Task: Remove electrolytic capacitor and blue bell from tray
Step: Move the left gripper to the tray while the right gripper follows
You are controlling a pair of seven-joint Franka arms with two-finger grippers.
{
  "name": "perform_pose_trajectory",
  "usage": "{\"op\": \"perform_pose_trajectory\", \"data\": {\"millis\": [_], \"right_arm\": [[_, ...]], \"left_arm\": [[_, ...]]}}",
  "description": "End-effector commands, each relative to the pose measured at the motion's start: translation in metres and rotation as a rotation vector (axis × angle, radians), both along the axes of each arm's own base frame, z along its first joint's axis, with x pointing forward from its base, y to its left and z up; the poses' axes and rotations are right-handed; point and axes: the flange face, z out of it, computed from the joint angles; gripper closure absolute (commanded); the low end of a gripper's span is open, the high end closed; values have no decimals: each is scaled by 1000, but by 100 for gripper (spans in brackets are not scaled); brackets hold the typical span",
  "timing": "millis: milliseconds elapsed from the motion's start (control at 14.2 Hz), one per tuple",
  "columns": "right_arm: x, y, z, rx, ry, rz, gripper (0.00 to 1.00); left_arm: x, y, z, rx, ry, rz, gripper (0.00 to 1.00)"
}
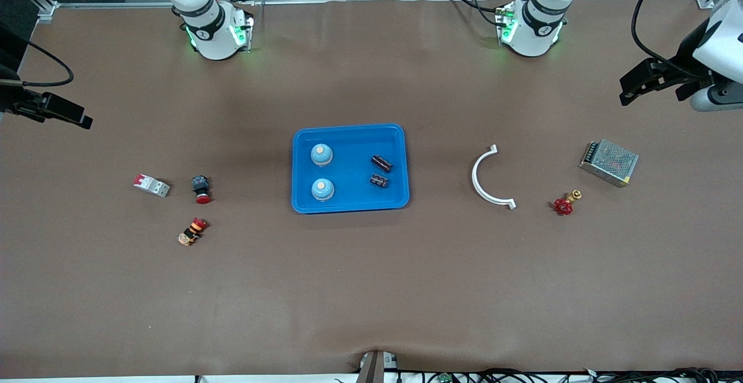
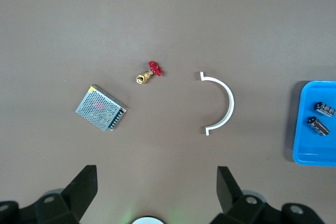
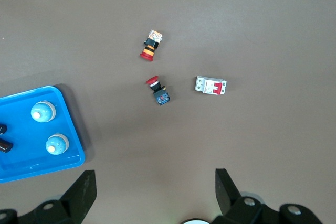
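A blue tray [image 1: 348, 129] sits mid-table. In it lie two light-blue dome bells [image 1: 321, 154] [image 1: 323, 189] on the right arm's side and two dark capacitors [image 1: 381, 163] [image 1: 379, 180] on the left arm's side. The left wrist view shows the capacitors [image 2: 326, 109] in the tray [image 2: 302, 150]; the right wrist view shows the bells [image 3: 42, 111] [image 3: 56, 144]. My left gripper [image 1: 630, 87] [image 2: 156, 182] hangs open and empty over the left arm's end of the table. My right gripper [image 1: 81, 117] [image 3: 155, 182] hangs open and empty over the right arm's end.
Toward the left arm's end lie a white curved bracket [image 1: 486, 180], a red-handled valve [image 1: 564, 203] and a metal mesh power supply [image 1: 609, 162]. Toward the right arm's end lie a circuit breaker [image 1: 152, 185] and two red push buttons [image 1: 201, 189] [image 1: 193, 231].
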Motion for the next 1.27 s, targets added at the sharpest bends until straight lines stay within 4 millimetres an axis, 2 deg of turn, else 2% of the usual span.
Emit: {"op": "perform_pose_trajectory", "data": {"millis": [0, 282, 423, 493, 564, 705, 846, 916, 1198], "right_arm": [[-1, 3, 6, 4, -9, 2, 0], [2, 8, 5, 7, -17, 11, 0], [1, 8, 6, 8, -17, 13, 0], [0, 7, 7, 13, -16, 8, 0], [0, 4, 9, 11, -24, 4, 0], [3, -1, 17, 7, -46, -4, 0], [9, 1, 10, 11, -59, -3, 0], [9, 3, 12, 11, -62, 0, 0], [7, 7, 14, 10, -55, -1, 0]], "left_arm": [[-6, 3, 9, -3, -6, -6, 0], [-2, 3, 4, -4, 2, -8, 0], [4, 0, -11, -22, 33, -14, 0], [6, -9, -17, -21, 45, -11, 0], [8, -23, -22, -22, 53, -26, 0], [15, -54, -44, -73, 99, 12, 0], [24, -78, -66, -143, 140, 99, 0], [25, -101, -75, -140, 141, 91, 0], [26, -165, -125, -117, 167, 165, 0]]}}
